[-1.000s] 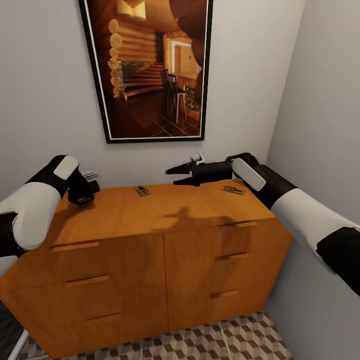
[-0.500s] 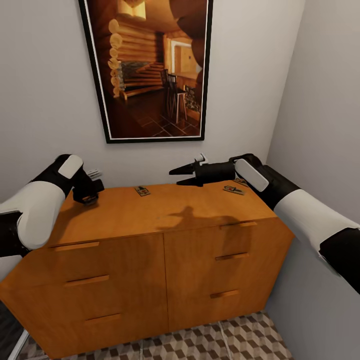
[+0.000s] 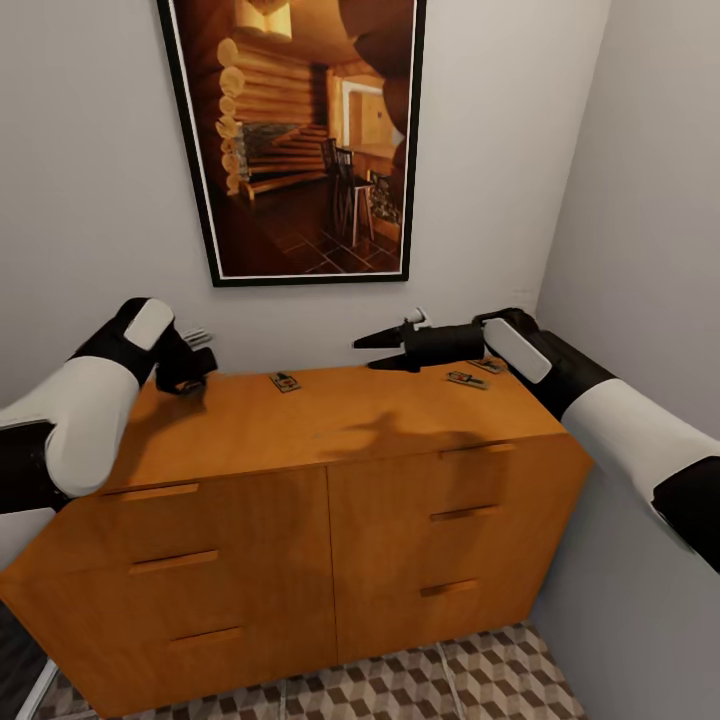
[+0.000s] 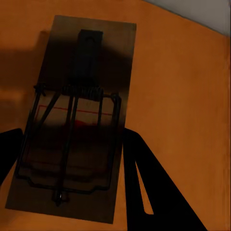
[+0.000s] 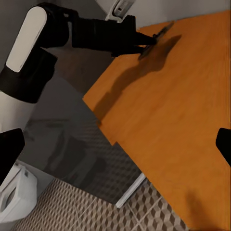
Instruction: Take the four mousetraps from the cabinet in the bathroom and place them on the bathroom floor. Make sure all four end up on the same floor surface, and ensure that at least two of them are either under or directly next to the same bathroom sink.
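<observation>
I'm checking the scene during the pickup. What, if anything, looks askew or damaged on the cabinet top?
Nothing stands out. Three mousetraps lie flat on the cabinet, and the one held just above it by the left end effector looks intact.

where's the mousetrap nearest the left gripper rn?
The flat dark mousetrap with wire spring is held just above the orange-brown wooden cabinet top, near its back edge on the left side, between the left gripper's fingers per the left wrist view.

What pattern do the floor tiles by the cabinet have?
Brown, beige and grey 3D-cube pattern floor tiles, clearest in head view.
</observation>
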